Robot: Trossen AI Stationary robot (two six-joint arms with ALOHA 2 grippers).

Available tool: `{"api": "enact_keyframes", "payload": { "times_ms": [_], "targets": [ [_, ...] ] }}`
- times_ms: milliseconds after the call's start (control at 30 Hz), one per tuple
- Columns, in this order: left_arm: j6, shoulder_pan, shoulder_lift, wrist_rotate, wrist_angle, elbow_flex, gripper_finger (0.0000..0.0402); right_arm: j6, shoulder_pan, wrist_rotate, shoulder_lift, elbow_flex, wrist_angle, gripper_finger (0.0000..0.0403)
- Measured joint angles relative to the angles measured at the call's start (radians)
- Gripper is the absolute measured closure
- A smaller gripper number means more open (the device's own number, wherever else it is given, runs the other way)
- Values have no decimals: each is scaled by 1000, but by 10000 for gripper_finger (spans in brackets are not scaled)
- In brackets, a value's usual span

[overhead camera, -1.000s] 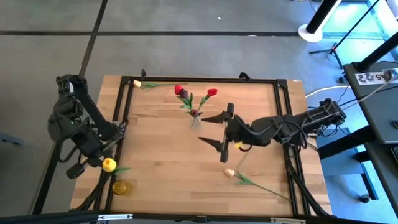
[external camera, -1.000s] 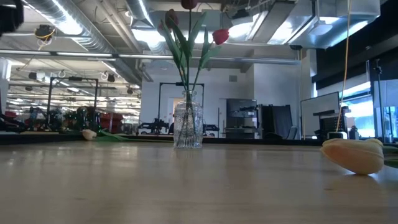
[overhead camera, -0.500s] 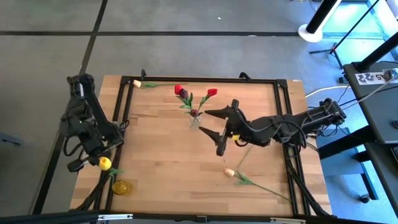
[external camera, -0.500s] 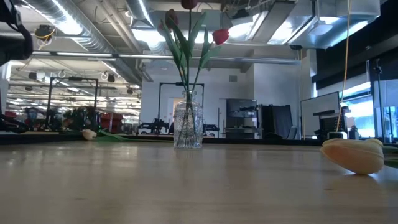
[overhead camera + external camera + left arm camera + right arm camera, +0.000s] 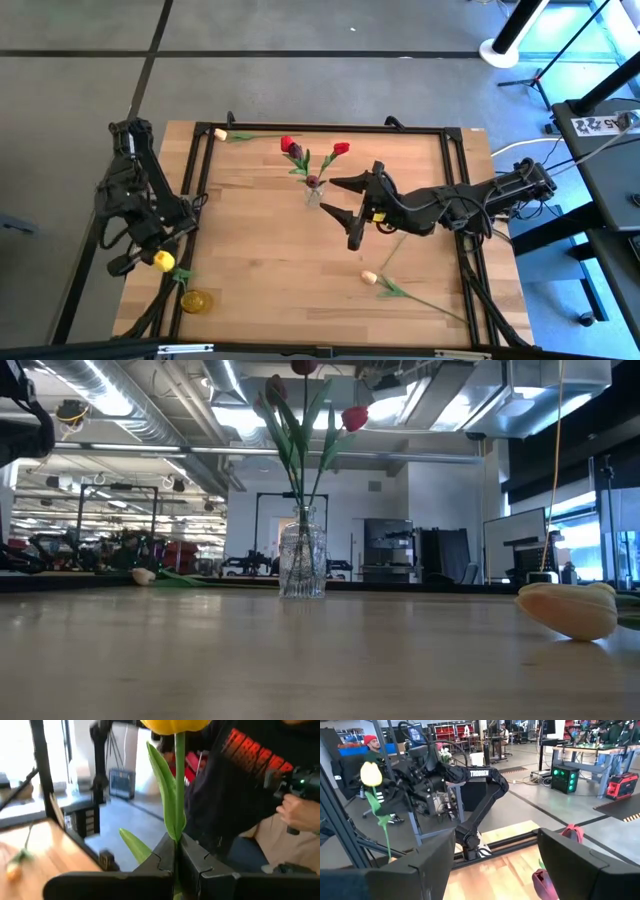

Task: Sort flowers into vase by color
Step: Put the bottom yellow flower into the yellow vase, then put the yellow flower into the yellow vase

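Observation:
A clear glass vase (image 5: 314, 190) stands at the far middle of the table with red and maroon flowers (image 5: 291, 147) in it; the low view shows the same vase (image 5: 302, 560). My left gripper (image 5: 176, 855) is at the table's left edge, shut on a yellow tulip (image 5: 163, 261). My right gripper (image 5: 345, 212) hovers open just right of the vase, with nothing between its fingers. One cream flower (image 5: 369, 277) lies near the front right. Another cream flower (image 5: 220, 134) lies along the far edge. My left gripper pinches the yellow tulip's green stem (image 5: 177, 832) between its two fingers, below the leaves. The fingers point level and lie across the stem. The tulip stands upright above them, its head (image 5: 175, 725) on top, lifted clear of the table.
A small round yellow object (image 5: 196, 301) sits at the near left corner. A black frame (image 5: 330, 130) rims the tabletop. A person in a dark shirt (image 5: 250, 775) is beyond the table's near edge. Bare wood lies between the vase and the near edge.
My left gripper has drawn back toward the table's left edge and sunk a little, carrying the yellow tulip upright with it. My right gripper has rolled its wrist beside the vase and stays open.

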Motion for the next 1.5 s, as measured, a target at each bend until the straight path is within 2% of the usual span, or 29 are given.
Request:
{"api": "enact_keyframes", "payload": {
  "times_ms": [233,467,600,733,867,1000,1200,1333,1433,1500],
  "targets": [
    [-16,-21,18,-1,-61,-12,401,15,0,-1,0,0,-2,120],
    [-29,-48,18,-24,-27,-97,401,158,0,-2,0,0,-78,120],
    [-192,-77,18,-18,-53,-116,394,259,0,-2,0,0,-172,120],
    [-416,-98,7,-1,-68,-101,360,271,-10,-1,0,0,-248,120],
    [-523,-107,3,17,-99,-93,322,270,-46,-2,3,0,-261,120],
    [-648,-107,2,64,-137,-93,291,260,-84,-65,4,0,-290,120],
    [-716,-107,3,91,-153,-32,271,259,-128,-140,4,0,-390,120],
    [-835,-107,3,196,-340,56,274,283,-127,-150,4,0,-507,120],
    [-946,-107,3,209,-516,116,282,408,-125,-185,4,0,-667,120],
    [-996,-107,2,210,-564,133,289,515,-125,-240,4,0,-808,120]
  ]
}}
